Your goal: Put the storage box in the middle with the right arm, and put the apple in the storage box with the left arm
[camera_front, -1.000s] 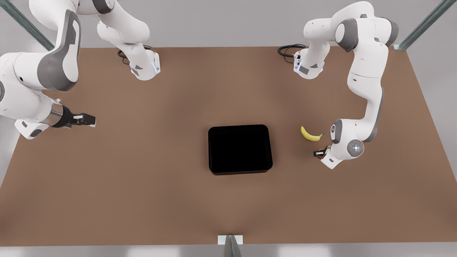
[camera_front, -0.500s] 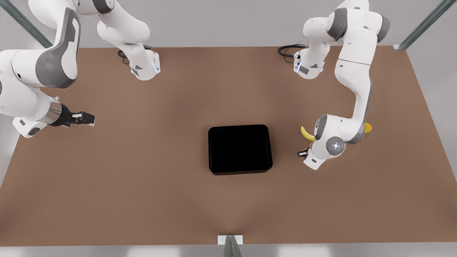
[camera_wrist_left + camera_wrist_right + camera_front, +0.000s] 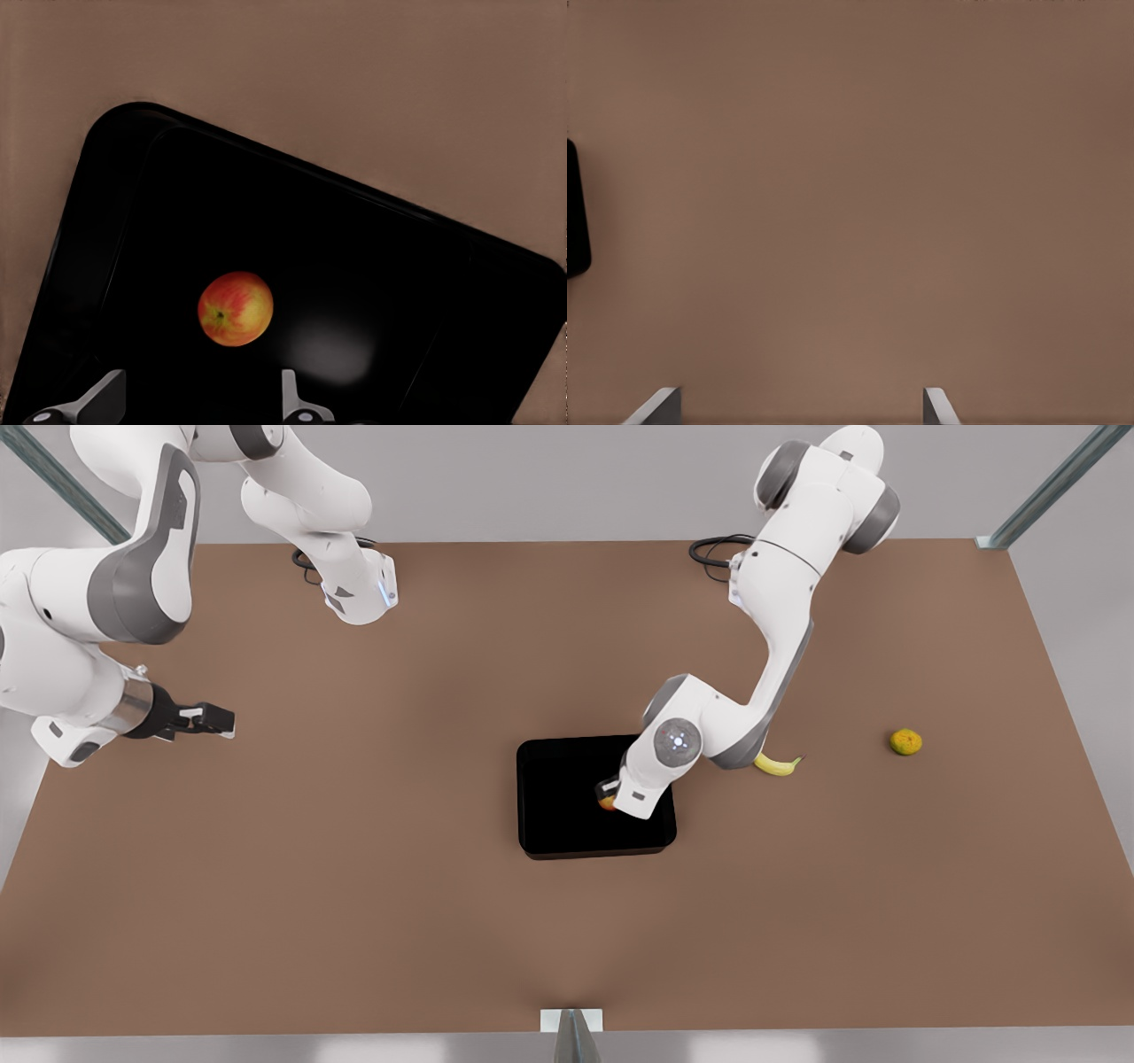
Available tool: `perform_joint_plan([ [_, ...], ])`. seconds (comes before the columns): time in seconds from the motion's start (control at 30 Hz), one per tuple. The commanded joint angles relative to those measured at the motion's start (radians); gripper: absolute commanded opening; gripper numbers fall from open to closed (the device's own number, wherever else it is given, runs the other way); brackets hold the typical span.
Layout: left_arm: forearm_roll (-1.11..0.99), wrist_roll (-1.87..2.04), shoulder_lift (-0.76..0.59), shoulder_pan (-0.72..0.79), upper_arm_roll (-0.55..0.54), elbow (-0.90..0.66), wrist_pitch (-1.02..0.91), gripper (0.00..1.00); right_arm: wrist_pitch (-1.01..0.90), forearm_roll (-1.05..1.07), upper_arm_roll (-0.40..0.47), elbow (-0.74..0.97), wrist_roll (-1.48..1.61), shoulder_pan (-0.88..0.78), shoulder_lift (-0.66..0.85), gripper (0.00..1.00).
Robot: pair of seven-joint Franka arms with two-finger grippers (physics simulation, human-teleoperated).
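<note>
The black storage box (image 3: pixel 558 819) sits mid-table. Inside it shows the apple (image 3: pixel 607 804), red with a yellow patch. My left gripper (image 3: pixel 610 789), on the arm at the front view's right, hovers over the box's right half. In the left wrist view the apple (image 3: pixel 235 308) lies against the box floor (image 3: pixel 399 292), beyond the spread fingertips (image 3: pixel 288 394) and touching neither; the left gripper (image 3: pixel 199 403) is open. My right gripper (image 3: pixel 211 720) waits open above bare table at the front view's left, its fingers (image 3: pixel 935 405) wide apart, with the box's edge (image 3: pixel 574 212) in sight.
A banana (image 3: pixel 777 764) lies just right of the box, partly under the left arm's elbow. A yellow-orange-green round fruit (image 3: pixel 905 741) rests farther right. Both arm bases stand at the table's far edge, with black cables beside them.
The left arm swung from beside the banana toward the front view's left, bringing the apple over the box; the round fruit came into sight. The right arm barely shifted.
</note>
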State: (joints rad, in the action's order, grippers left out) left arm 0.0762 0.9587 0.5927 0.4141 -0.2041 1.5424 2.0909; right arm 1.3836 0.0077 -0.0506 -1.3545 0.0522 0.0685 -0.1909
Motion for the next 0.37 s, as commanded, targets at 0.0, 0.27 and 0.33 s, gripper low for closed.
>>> perform_joint_plan([
  [0.0,-0.010,0.000,-0.001,0.000,0.002,-0.002,-0.002,1.00,0.000,0.000,0.000,0.000,0.000,0.001,0.001,1.00],
  [0.27,-0.004,-0.752,-0.392,-0.261,0.186,-0.024,-0.551,1.00,0.000,0.000,0.000,0.031,0.002,0.001,0.007,1.00],
  [0.33,-0.047,-0.753,-0.499,-0.270,0.186,0.042,-0.549,1.00,0.000,-0.003,0.002,0.057,0.000,0.004,0.007,1.00],
])
